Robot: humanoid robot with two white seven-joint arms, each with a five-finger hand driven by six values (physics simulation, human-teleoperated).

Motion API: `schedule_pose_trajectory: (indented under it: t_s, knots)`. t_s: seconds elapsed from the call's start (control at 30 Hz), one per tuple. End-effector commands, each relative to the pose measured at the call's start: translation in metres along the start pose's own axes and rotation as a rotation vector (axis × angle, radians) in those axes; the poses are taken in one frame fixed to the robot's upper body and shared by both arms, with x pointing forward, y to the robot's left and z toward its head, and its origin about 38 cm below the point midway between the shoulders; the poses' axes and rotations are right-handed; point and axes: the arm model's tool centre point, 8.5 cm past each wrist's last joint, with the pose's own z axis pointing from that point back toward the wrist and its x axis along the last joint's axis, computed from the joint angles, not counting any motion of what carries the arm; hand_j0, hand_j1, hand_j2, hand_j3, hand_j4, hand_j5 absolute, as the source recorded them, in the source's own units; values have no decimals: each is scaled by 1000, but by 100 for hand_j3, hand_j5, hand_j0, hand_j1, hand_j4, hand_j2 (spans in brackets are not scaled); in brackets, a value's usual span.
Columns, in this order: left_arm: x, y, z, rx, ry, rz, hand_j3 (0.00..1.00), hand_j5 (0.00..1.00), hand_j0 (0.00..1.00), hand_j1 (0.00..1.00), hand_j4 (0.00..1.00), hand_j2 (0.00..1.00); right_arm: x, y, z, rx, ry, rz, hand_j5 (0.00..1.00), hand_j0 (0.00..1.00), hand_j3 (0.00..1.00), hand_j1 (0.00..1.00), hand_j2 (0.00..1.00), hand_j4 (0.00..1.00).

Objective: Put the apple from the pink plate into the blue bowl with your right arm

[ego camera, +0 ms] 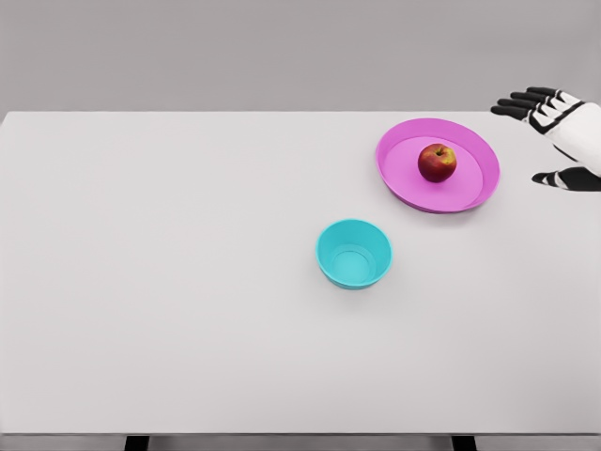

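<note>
While nothing has yet been grasped, the scene can be read from left to right across the white table [169, 310]. The blue bowl [354, 253] stands empty near the middle. Up and to its right, well apart from it, the pink plate [470, 193] is seen with the apple [438, 163] upright at its centre. Just beside the plate's right rim, the right hand [556, 133] is held with its fingers [522, 101] spread wide and its thumb apart, nothing gripped. The reach would best be made from above, so that the apple is enclosed evenly and the plate's raised rim is not knocked.
</note>
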Motion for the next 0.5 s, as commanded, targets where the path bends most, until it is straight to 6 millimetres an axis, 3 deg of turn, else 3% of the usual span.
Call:
schedule_pose_trajectory:
  t_s: [0.0,0.07,0.13,0.17,0.23,0.37,0.47]
  knots:
    - [0,0,0,0,0,0,100,100,100,100,100,100,0,-1,0,-2,-1,-3,100,100,100,100,100,100]
    - [0,0,0,0,0,0,100,100,100,100,100,100,-4,0,2,-5,14,-9,100,100,100,100,100,100]
    - [0,0,0,0,0,0,100,100,100,100,100,100,-23,0,13,-6,80,-12,100,100,100,100,100,100]
    - [0,0,0,0,0,0,100,100,100,100,100,100,-39,8,22,-4,142,-31,100,100,100,100,100,100]
    - [0,0,0,0,0,0,100,100,100,100,100,100,-44,25,20,53,164,-64,100,100,100,100,100,100]
    - [0,0,0,0,0,0,100,100,100,100,100,100,-46,28,-6,426,126,-69,100,100,100,100,100,100]
    - [0,0,0,0,0,0,100,100,100,100,100,100,-45,28,-15,452,113,-71,100,100,100,100,100,100]
